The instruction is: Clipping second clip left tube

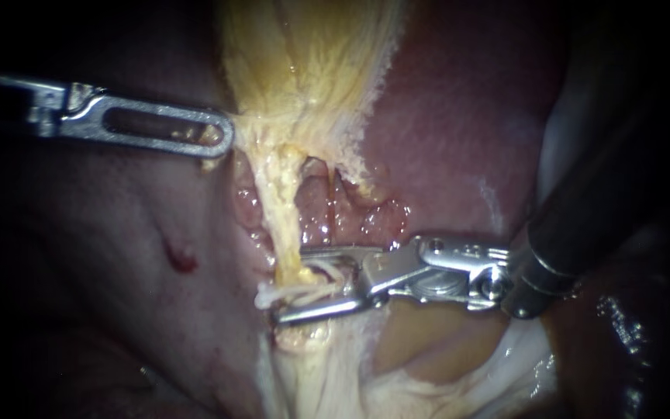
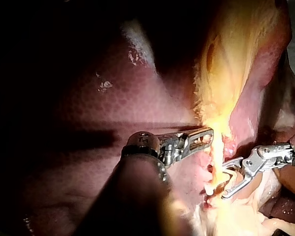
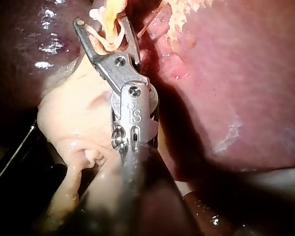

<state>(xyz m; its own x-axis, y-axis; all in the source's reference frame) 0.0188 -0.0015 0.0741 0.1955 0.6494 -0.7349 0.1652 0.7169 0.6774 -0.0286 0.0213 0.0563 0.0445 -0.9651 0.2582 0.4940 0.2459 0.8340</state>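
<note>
Endoscope view is filled mostly by the dark red liver [image 1: 459,116], with a broad fan of pale yellow tissue [image 1: 304,62] hanging over it and narrowing downward. I cannot tell whether that fan is the gallbladder itself.

The right instrument [image 1: 287,284] comes in along a thick dark shaft. Its claw is spread wide, carrying a white clip [image 1: 308,292] between its two halves. The left instrument [image 1: 222,138] is slimmer, and its claw is clenched on the edge of the yellow tissue, apparently holding it taut.

The left tube [image 1: 284,217] is the thin yellow strand running down from the fan. It passes between the halves of the right claw, and the clip's legs lie around it.

As I judge it, the clip is placed but not yet closed: its legs stand apart. Squeezing it shut and drawing the claw off the tube are left.

No other clip shows clearly on the tube, so I cannot say where one sits relative to this. The tube's lower run is lost in pale tissue behind the claw, and the left side of the scene is dark.
</note>
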